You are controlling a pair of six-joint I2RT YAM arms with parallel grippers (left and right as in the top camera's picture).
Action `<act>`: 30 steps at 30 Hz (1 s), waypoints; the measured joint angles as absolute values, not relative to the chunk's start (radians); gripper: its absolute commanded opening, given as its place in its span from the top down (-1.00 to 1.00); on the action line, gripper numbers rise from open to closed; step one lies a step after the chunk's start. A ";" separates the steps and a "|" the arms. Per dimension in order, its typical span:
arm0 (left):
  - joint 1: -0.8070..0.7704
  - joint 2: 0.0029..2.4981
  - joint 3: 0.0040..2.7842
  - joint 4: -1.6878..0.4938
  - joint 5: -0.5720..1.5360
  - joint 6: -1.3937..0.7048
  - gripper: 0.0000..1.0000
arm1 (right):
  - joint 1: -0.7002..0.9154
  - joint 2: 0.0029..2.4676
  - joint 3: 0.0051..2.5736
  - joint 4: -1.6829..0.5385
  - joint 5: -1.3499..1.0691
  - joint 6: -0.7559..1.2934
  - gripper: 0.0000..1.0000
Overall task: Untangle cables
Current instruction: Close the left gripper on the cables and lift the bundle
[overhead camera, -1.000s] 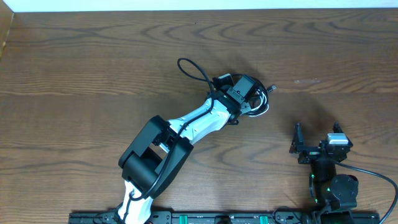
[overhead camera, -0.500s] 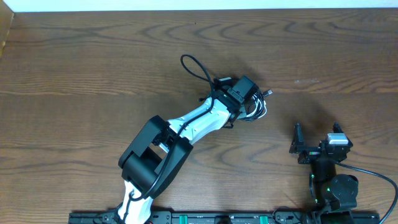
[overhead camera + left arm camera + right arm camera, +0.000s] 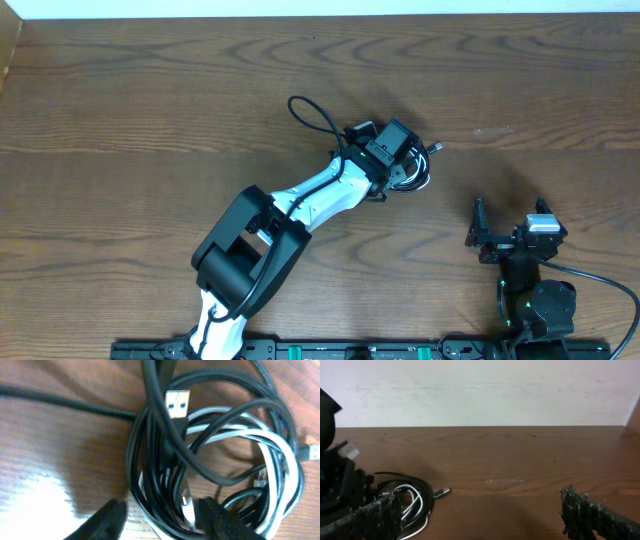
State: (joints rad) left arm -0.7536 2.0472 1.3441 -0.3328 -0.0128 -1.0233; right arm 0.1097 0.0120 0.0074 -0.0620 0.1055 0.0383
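Observation:
The cables point(image 3: 312, 113) lie as a small tangle of black cords and a white one point(image 3: 280, 445) at mid-table, with one black loop of the left arm's own cable reaching out to the left. My left gripper point(image 3: 402, 160) is down on the bundle. In the left wrist view its jaws point(image 3: 165, 520) are half open over several black strands and a white plug, so it is not shut on the cables. A blue-tongued USB plug point(image 3: 177, 402) lies on top of the tangle. My right gripper point(image 3: 510, 213) stands wide open near the table's front right, with nothing between its fingers point(image 3: 480, 512). The cables point(image 3: 412, 497) lie to its left.
A small metal plug end point(image 3: 437, 146) sticks out of the bundle's right side. The white left arm point(image 3: 310, 200) stretches diagonally from the front rail point(image 3: 330, 350). Bare wooden table point(image 3: 150, 100) surrounds the tangle; a pale wall point(image 3: 480, 390) stands beyond the far edge.
The left gripper and the bundle shifted slightly down and left, then came partly back; the black loop moved too. The right arm has not moved.

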 measured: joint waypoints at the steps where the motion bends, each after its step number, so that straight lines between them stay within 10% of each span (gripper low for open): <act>1: -0.754 2.055 1.344 -0.336 -0.013 -1.023 0.44 | 0.110 0.012 0.007 -0.062 0.105 0.039 -0.98; 7: -0.754 2.067 1.349 -0.352 -0.013 -1.026 0.85 | 0.110 0.012 0.007 -0.062 0.105 0.039 -0.98; 30: -0.598 1.738 1.348 -0.769 -0.106 -0.686 0.84 | 0.110 0.012 0.007 -0.062 0.105 0.038 -0.98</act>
State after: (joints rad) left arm -0.5983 1.7378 1.3483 -0.7689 -0.1059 -0.6865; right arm 0.1097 0.0120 0.0074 -0.0620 0.1055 0.0383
